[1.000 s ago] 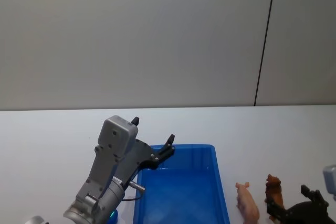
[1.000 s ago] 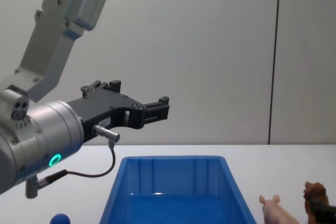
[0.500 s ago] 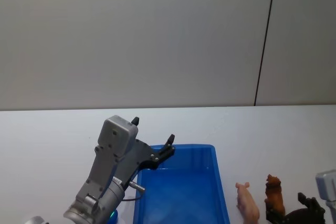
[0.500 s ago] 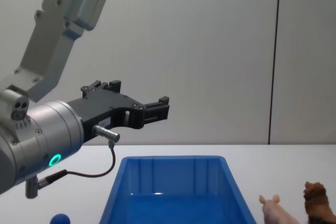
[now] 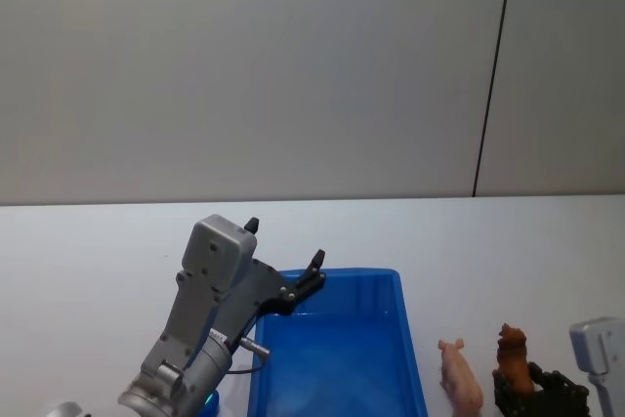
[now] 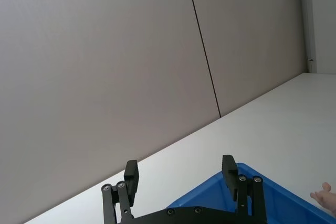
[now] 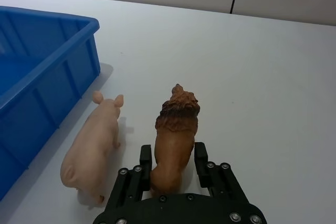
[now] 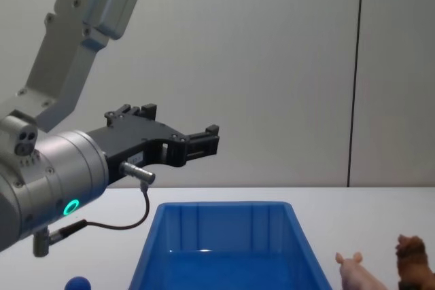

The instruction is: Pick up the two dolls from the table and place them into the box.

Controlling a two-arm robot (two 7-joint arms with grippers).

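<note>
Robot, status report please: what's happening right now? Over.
Right hand closing on lion, lion on table. Left hand open, parked above box. Pig stands between lion and box, untouched.

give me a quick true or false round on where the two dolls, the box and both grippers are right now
1. No doll is in the box. True.
2. One doll lies inside the bin. False: the pig stands on the table, right of the box, and the other doll stands beside it.
3. The right gripper has a finger on each side of the brown lion. True.
4. The left arm carries a doll. False: the left gripper is open and empty, raised over the box's far left corner.
5. A ball sits in the bin. False: the blue ball is on the table, left of the box.
</note>
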